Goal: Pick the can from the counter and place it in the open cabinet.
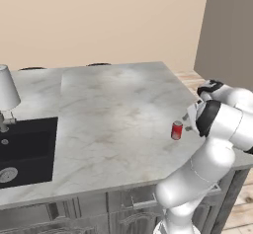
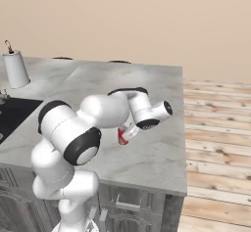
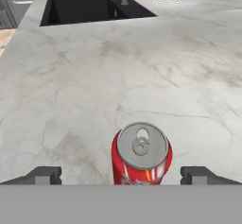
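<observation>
Black rectangular sink cut-out (image 1: 24, 151) — set into the left end of the counter, a grey tap beside it.

White tapered cylindrical container (image 1: 7, 87) — upright near the counter's back left corner, behind the sink; no writing legible on it.

Pale grey-white marble counter slab with brownish veins (image 1: 108, 109) — bare across its middle, giving the arm free room to reach in from the right edge.

Small red soda can with a silver top (image 3: 141, 154) — upright near the counter's right edge, toward the front corner, pull-tab up. In the hand view it appears between the two dark finger tips, not visibly touched by either. Faint white marking shows low on its side; no brand or lettering can be read.

Two-finger gripper on the white arm (image 3: 122, 175) — spread wide, still short of the can, holding nothing. The arm bends low over the right edge with the fingers still short of the can, to its right, which looks like the approach for a side grasp; closing and lifting are judged not yet done.

Light plank wood floor (image 2: 215, 128) — beyond the counter's right edge.
</observation>
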{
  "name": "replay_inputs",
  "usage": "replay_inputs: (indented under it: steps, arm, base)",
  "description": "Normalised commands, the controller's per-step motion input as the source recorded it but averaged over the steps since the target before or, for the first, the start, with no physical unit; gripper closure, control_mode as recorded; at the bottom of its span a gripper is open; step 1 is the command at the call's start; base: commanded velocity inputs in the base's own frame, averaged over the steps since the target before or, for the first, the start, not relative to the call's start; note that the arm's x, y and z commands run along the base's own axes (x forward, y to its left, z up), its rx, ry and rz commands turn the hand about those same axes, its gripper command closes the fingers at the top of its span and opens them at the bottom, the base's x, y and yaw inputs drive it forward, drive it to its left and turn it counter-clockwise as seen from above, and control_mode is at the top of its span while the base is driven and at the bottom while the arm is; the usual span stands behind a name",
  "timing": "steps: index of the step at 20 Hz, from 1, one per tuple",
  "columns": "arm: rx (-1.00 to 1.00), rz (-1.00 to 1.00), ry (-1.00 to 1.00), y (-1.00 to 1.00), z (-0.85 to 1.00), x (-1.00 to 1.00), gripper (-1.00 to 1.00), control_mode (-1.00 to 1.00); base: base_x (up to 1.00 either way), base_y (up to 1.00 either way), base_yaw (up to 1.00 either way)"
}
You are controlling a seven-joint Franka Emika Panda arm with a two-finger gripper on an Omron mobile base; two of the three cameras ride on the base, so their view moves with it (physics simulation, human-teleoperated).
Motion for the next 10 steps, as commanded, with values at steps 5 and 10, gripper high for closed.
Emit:
replay_inputs:
  steps: [5,10]
  arm:
    - [0.02,0.0,0.0,-0.02,-0.1,0.21,-1.0,-1.0]
    - [0.0,0.03,0.0,0.0,-0.15,0.04,-1.0,-1.0]
  base:
    - [0.0,0.0,0.0]
    - [0.0,0.0,0.0]
